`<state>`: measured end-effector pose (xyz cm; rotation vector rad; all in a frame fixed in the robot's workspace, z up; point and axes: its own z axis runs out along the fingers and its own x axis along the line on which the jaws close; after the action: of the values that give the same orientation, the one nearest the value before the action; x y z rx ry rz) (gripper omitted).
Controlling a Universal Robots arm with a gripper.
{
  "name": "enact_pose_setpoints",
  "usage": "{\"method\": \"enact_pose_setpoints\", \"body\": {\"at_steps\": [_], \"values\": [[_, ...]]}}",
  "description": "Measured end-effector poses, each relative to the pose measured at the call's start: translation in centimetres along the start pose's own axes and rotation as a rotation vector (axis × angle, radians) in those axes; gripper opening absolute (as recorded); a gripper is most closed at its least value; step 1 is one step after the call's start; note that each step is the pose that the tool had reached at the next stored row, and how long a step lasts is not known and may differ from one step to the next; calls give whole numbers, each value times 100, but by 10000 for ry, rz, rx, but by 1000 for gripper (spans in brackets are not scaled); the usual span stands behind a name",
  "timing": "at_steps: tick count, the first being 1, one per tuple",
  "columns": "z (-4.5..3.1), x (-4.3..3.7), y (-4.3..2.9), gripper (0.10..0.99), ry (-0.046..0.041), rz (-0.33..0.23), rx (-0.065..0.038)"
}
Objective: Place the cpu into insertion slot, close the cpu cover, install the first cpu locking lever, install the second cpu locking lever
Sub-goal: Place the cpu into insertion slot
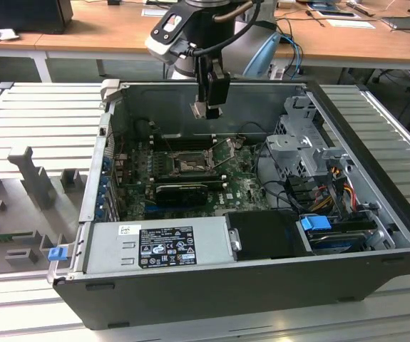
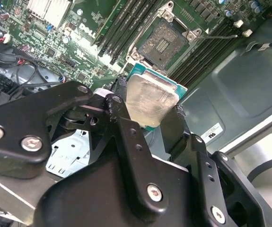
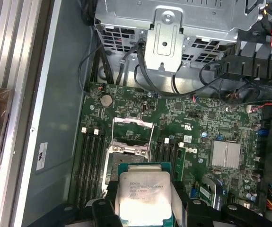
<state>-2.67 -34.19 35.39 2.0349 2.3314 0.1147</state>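
My gripper (image 1: 208,107) hangs above the open computer case (image 1: 361,281), shut on the cpu (image 1: 206,110). In both wrist views the cpu (image 2: 150,97) (image 3: 143,194) is a pale silvery square on a green base, pinched at two opposite edges between black fingers (image 2: 121,118). The insertion slot (image 1: 189,165) (image 2: 166,42) (image 3: 126,153) lies open on the green board below, with its contact field bare. The cpu cover (image 3: 132,128) is swung back beside the slot. A thin locking lever (image 2: 221,35) stands away from the socket.
A grey power supply (image 1: 162,246) fills the case's front. The metal drive cage (image 1: 304,142) and bundled cables (image 1: 333,185) sit at the exterior view's right. A long black card (image 1: 183,191) and memory slots (image 3: 91,161) flank the socket.
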Motion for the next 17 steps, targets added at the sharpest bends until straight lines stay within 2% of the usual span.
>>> {"method": "enact_pose_setpoints", "body": {"at_steps": [7, 9, 12, 17], "values": [[46, -1, -4, 525, 1, 2, 5], [73, 1, -6, 525, 4, 34, 39], [111, 0, -9, 525, -43, 550, 41], [133, 0, -11, 525, -58, 746, 49]]}}
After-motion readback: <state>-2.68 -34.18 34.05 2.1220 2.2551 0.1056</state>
